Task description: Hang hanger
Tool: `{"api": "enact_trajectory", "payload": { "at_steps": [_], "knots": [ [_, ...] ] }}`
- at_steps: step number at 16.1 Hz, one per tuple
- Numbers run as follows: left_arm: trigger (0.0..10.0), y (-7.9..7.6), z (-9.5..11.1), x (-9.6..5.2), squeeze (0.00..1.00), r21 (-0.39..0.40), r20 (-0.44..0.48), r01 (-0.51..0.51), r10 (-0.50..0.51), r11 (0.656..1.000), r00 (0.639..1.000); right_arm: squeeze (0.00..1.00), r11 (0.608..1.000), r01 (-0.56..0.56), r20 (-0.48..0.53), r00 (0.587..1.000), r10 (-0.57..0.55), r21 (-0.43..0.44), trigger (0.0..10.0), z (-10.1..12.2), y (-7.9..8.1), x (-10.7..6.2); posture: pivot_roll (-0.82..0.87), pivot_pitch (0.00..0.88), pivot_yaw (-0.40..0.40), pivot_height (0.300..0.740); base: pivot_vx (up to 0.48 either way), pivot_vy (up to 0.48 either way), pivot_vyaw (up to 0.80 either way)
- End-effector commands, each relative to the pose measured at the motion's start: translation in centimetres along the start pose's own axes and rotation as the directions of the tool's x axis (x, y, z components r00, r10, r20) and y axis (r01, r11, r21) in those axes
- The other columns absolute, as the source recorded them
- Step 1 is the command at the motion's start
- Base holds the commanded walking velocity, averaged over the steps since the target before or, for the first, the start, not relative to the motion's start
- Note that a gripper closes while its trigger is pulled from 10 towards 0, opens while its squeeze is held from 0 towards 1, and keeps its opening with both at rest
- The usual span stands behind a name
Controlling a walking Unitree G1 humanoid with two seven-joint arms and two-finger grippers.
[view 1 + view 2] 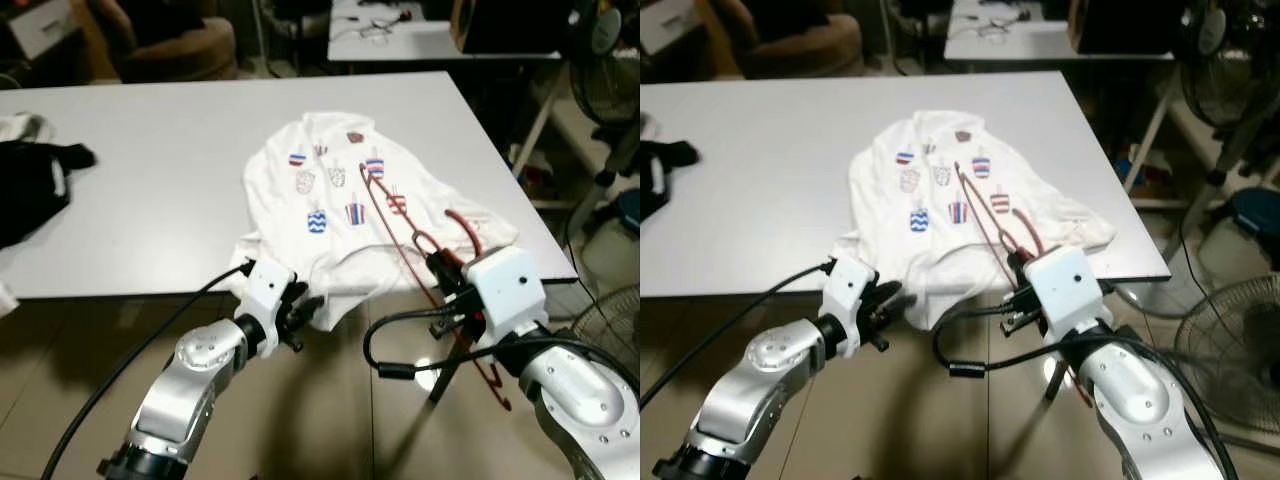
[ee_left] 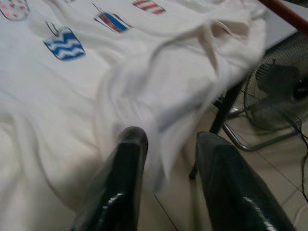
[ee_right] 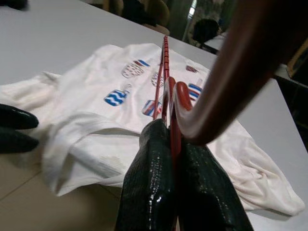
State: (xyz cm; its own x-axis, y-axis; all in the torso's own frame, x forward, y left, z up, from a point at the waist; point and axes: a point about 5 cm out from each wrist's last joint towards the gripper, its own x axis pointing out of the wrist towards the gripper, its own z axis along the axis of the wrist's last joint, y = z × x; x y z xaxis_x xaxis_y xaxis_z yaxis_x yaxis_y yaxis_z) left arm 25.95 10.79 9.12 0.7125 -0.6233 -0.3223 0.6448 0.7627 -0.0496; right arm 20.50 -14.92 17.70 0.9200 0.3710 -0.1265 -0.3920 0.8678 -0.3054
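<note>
At nine o'clock on the white rectangular tabletop point(image 1: 150, 180) I had a crumpled black garment point(image 1: 35, 180) lying well apart from the work. Nearer the middle, my left gripper point(image 1: 300, 310) sat at the table's front edge with its two black fingers point(image 2: 126, 159) spread, straddling the drooping hem of the white T-shirt printed with small blue and red motifs point(image 1: 330, 200); cloth lay between them but was not yet pinched. At about four o'clock from the shirt's centre, my right gripper point(image 3: 171, 159) had its fingers pressed together on the thin dark-red wire hanger point(image 1: 385, 205), whose long bar ran up across the shirt's front while its hook curved close to the wrist camera. I judged this the threading step: the hanger was held above the shirt, not inside. Next I would need the left gripper to close on the hem and lift it, opening a way for the hanger.
</note>
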Motion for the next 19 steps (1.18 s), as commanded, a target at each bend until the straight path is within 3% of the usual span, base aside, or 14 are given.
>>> {"api": "enact_trajectory", "payload": {
  "at_steps": [1, 3, 6, 9, 11, 15, 17, 19],
  "knots": [
    [10.0, -0.5, -0.6, 0.1, 1.00, 0.000, -0.032, 0.025, -0.025, 1.000, 0.999, 0.00, 0.999, -0.033, 0.025, 0.999, 0.033, -0.003, 10.0, 0.2, 0.5, -0.3, -0.27, 0.005, 0.047, 0.740, 0.000, 0.000, 0.00],
    [10.0, -0.3, -1.3, 0.3, 1.00, -0.005, -0.051, -0.011, 0.011, 1.000, 0.999, 0.00, 0.998, -0.063, 0.034, 0.997, 0.063, 0.000, 10.0, 0.3, 1.0, -0.4, -0.27, 0.006, 0.049, 0.740, 0.000, 0.000, 0.00],
    [10.0, -1.0, -2.9, 1.3, 1.00, -0.035, -0.112, 0.019, -0.022, 0.999, 0.993, 0.00, 0.998, -0.063, 0.032, 0.998, 0.063, 0.001, 10.0, 0.1, 1.4, -0.4, -0.27, 0.016, 0.064, 0.740, 0.000, 0.000, 0.00],
    [10.0, -1.9, -3.8, 2.0, 1.00, -0.017, -0.128, 0.012, -0.014, 1.000, 0.992, 0.00, 0.998, -0.064, 0.033, 0.997, 0.064, -0.004, 10.0, 0.1, 1.7, -0.7, -0.28, 0.030, 0.070, 0.740, 0.000, 0.000, 0.00],
    [10.0, -1.7, -4.0, 2.1, 1.00, 0.014, -0.113, -0.096, 0.097, 0.995, 0.989, 0.00, 0.996, -0.083, 0.026, 0.996, 0.084, -0.009, 10.0, 0.1, 2.0, -1.2, -0.29, 0.041, 0.065, 0.740, 0.000, 0.000, 0.00],
    [10.0, -1.8, -4.5, 2.2, 1.00, 0.018, -0.093, -0.141, 0.142, 0.990, 0.985, 0.00, 0.994, -0.107, 0.018, 0.994, 0.107, -0.017, 10.0, 0.0, 2.2, -1.4, -0.29, 0.043, 0.053, 0.740, 0.000, 0.000, 0.00],
    [10.0, -1.5, -4.9, 2.6, 1.00, -0.019, -0.057, -0.219, 0.218, 0.976, 0.974, 0.00, 0.992, -0.123, 0.021, 0.992, 0.124, -0.029, 10.0, 0.0, 2.3, -1.4, -0.29, 0.039, 0.047, 0.740, 0.000, 0.000, 0.00],
    [10.0, -1.0, -4.6, 2.8, 1.00, 0.009, -0.020, -0.290, 0.290, 0.957, 0.957, 0.00, 0.992, -0.123, 0.026, 0.992, 0.124, -0.036, 10.0, 0.1, 2.3, -1.2, -0.29, 0.036, 0.045, 0.740, 0.000, 0.000, 0.00]
  ]
}}
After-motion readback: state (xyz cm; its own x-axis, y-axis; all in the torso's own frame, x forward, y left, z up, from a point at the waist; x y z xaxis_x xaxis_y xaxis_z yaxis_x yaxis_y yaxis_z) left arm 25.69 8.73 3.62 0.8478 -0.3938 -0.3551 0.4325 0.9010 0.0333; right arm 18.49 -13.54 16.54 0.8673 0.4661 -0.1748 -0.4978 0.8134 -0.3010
